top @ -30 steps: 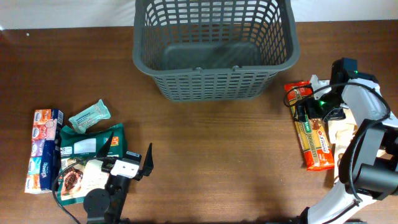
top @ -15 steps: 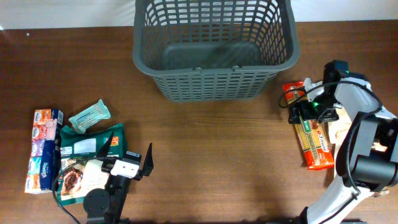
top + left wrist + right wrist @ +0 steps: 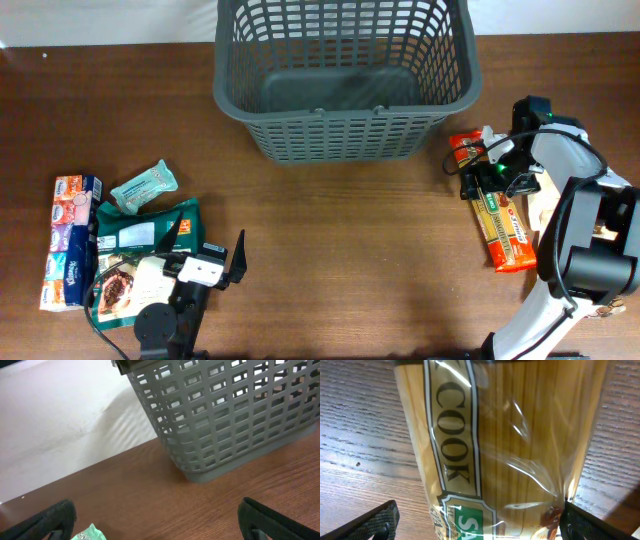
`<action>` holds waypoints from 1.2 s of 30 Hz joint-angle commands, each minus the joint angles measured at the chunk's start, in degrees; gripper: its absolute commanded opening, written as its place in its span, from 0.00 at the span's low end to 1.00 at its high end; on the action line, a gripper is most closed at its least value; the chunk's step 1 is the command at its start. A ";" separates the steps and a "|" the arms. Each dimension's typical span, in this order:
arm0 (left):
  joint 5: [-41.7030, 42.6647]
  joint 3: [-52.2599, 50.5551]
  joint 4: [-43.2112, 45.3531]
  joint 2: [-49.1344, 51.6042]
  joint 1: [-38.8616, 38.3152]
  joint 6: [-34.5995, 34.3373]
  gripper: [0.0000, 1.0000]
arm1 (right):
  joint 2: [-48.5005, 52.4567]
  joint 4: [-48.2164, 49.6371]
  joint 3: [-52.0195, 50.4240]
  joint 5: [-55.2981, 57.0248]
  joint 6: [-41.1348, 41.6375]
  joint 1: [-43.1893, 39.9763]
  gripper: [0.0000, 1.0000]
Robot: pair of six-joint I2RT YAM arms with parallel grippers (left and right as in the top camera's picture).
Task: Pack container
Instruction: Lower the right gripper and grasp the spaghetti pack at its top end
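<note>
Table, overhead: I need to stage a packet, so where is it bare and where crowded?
Bare: the middle of the table, between the container, the left claw and the spaghetti pack; also the far-left corner. Crowded: packets by the left claw, wrappers by the right claw.

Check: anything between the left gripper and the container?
Nothing: just bare table between left gripper and container, clear in the overhead and left wrist views.

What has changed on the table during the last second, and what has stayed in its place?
The right gripper moved left, towards the basket. It is open astride the spaghetti packet, whose far end shifted slightly left with it. Nothing was taken hold of or let go. The basket, the left gripper and the packets on the left stayed put.
</note>
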 commanded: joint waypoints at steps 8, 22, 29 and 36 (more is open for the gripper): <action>-0.17 -0.11 -0.46 -0.39 -0.24 -0.57 0.99 | 2.32 0.02 -0.90 -2.71 1.11 -3.21 0.99; -0.20 -0.11 -0.46 -0.39 -0.24 -0.57 0.99 | 2.32 0.63 -2.51 -2.73 1.09 -3.21 0.97; -0.20 -0.11 -0.46 -0.39 -0.24 -0.57 0.99 | 2.32 0.68 -2.51 -2.78 1.11 -3.21 0.61; -0.20 -0.11 -0.46 -0.39 -0.24 -0.57 0.99 | 2.32 0.94 -2.51 -2.93 1.14 -3.21 0.36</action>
